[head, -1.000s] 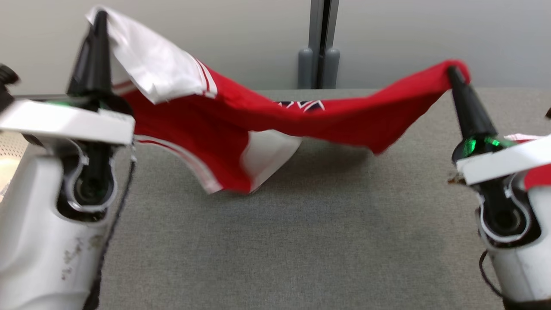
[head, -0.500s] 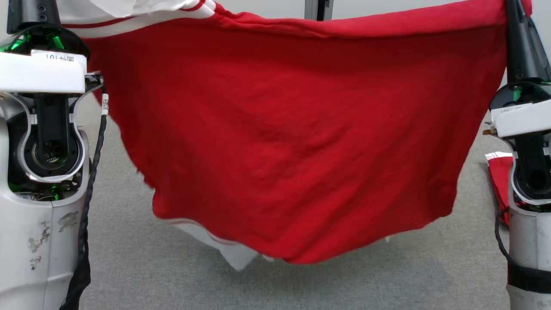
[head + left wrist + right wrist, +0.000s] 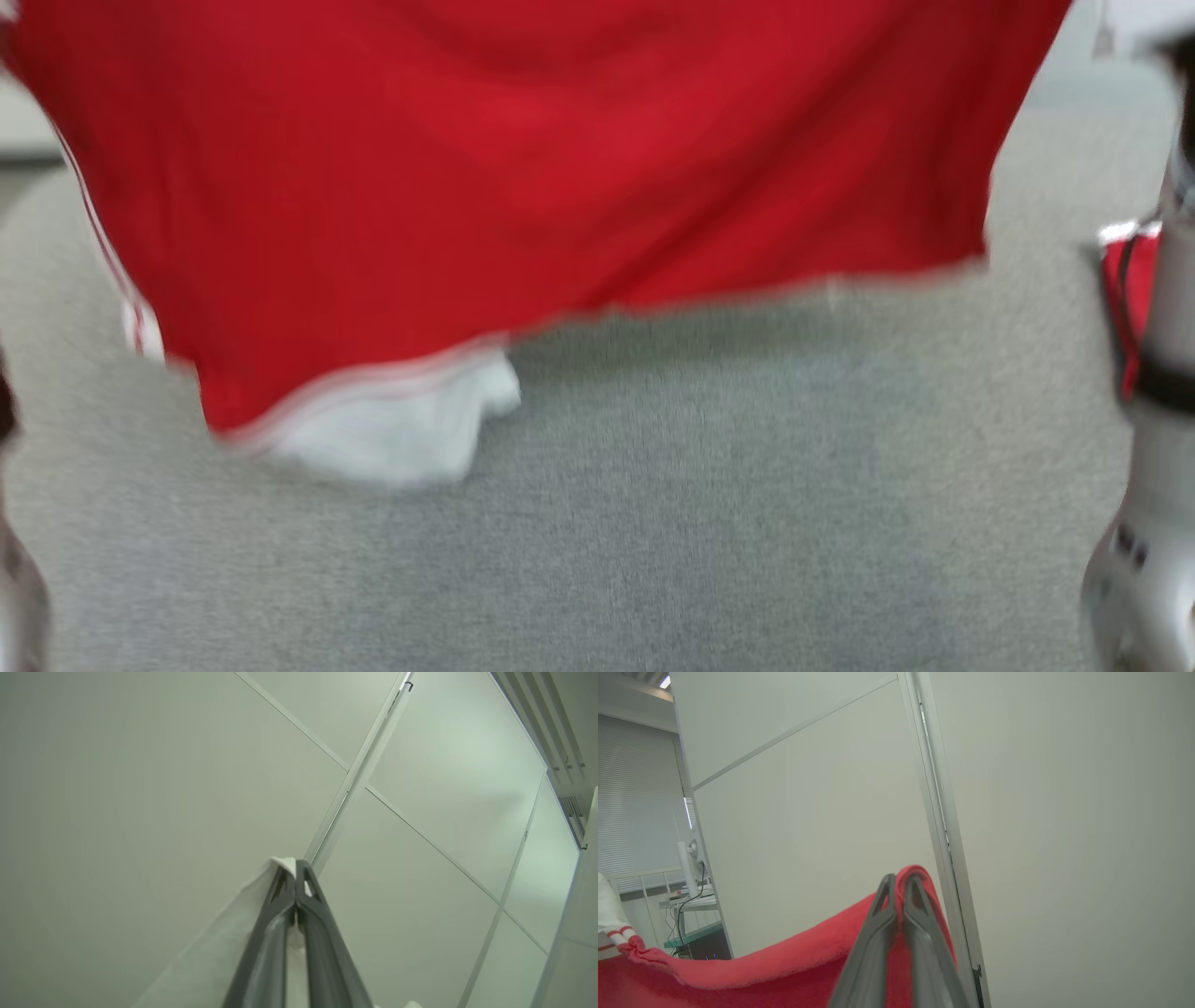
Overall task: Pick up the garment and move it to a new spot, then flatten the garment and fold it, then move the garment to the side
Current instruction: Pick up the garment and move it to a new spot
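Left gripper (image 3: 295, 877), fingers pressed together, pinches a white sleeve (image 3: 210, 961). Right gripper (image 3: 901, 887), likewise closed, pinches the red shirt (image 3: 738, 970) by its edge. Between them the shirt hangs spread like a curtain, held high above the grey table (image 3: 728, 504). A second white sleeve (image 3: 392, 434) dangles lowest; the head view is blurred, so whether it touches the table is unclear. This looks like the carrying step. The next move probably calls for lowering both grippers evenly, so the shirt lands flat without bunching.
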